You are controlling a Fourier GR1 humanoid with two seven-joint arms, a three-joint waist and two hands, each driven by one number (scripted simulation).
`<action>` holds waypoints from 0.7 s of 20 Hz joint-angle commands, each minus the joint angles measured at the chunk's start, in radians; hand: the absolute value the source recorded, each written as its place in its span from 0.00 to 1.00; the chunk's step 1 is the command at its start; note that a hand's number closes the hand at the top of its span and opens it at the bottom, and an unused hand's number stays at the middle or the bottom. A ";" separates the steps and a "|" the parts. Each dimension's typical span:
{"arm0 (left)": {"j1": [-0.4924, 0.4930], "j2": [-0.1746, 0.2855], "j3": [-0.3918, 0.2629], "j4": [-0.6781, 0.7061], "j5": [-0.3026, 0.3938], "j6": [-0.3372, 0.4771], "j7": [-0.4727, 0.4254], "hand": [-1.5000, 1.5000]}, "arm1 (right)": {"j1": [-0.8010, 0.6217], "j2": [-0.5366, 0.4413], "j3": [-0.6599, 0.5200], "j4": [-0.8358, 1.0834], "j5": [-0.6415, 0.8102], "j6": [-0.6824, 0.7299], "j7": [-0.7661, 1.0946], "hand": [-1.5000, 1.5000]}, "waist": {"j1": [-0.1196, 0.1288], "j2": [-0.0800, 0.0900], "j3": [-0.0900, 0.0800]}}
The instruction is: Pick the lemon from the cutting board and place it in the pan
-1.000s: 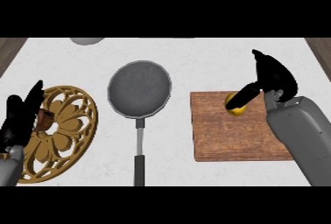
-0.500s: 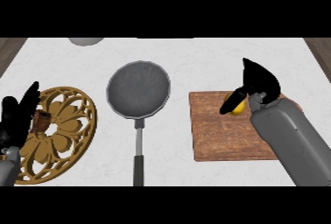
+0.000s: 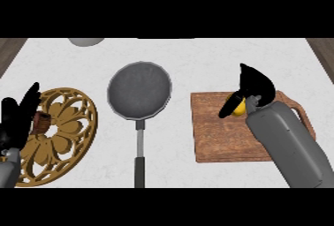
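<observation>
Head view: lemon [image 3: 241, 107] within curled right hand [image 3: 253, 88].

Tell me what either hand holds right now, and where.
The right hand is curled round the lemon, closing on its sides, over the cutting board. The left hand is open, holding nothing.

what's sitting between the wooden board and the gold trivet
The grey pan, handle pointing toward the robot, lies between the trivet and the board, touching neither; the head view shows it.
</observation>
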 commanded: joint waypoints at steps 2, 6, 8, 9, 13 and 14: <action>-0.025 -0.056 -0.022 0.076 -0.034 0.015 0.026 0.50 | 0.010 0.004 -0.024 0.002 0.023 0.039 0.071 0.00 | -0.009 0.008 -0.012; 0.006 -0.022 0.025 0.063 0.002 -0.044 0.020 0.50 | -0.008 0.048 -0.040 0.100 0.067 -0.009 0.027 0.00 | 0.003 0.009 -0.012; -0.004 -0.026 0.014 0.028 -0.021 -0.036 0.059 0.50 | 0.050 0.060 -0.045 0.098 0.077 -0.037 -0.018 0.00 | 0.000 0.008 -0.012; -0.043 -0.032 0.024 0.075 -0.028 -0.031 0.056 0.50 | 0.009 0.045 -0.064 0.093 0.066 0.023 0.013 0.00 | -0.004 0.008 -0.012; 0.031 -0.011 0.043 0.024 -0.011 -0.072 0.027 0.50 | 0.019 0.034 -0.095 0.145 0.074 0.023 -0.014 0.00 | 0.007 0.008 -0.012; 0.031 -0.040 0.025 0.027 -0.031 -0.045 0.039 0.50 | 0.049 0.074 -0.073 0.165 0.092 -0.015 -0.016 0.00 | 0.006 0.009 -0.012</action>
